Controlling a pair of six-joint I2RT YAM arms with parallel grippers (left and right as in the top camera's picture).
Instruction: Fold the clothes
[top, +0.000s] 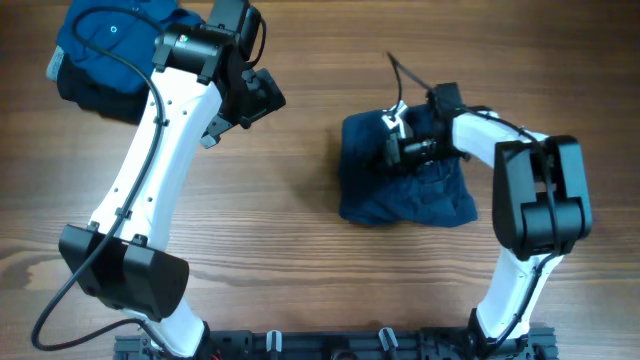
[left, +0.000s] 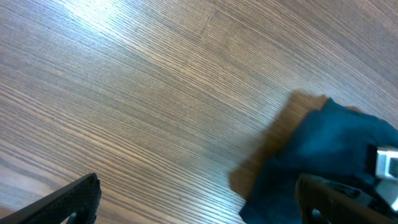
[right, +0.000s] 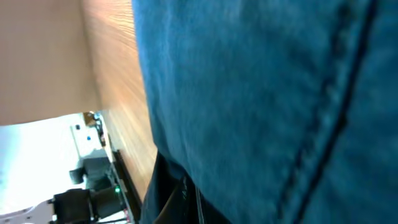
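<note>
The dark navy shorts (top: 410, 195) lie bunched in a rough square right of the table's middle. My right gripper (top: 393, 150) sits low on their upper left part, shut on a pinch of the fabric. In the right wrist view the navy cloth (right: 261, 93) fills about the right two thirds of the frame and partly covers the dark fingers (right: 171, 196). My left gripper (top: 262, 95) hovers open over bare wood to the upper left of the shorts. Its two fingertips (left: 71, 199) stand far apart with nothing between them. The shorts' corner (left: 329, 149) shows at the right of that view.
A bright blue shirt (top: 100, 40) lies on a black garment (top: 85, 90) in a pile at the far left corner, partly behind the left arm. Wooden tabletop (top: 290, 250) lies between the two arms. Both arm bases stand at the front edge.
</note>
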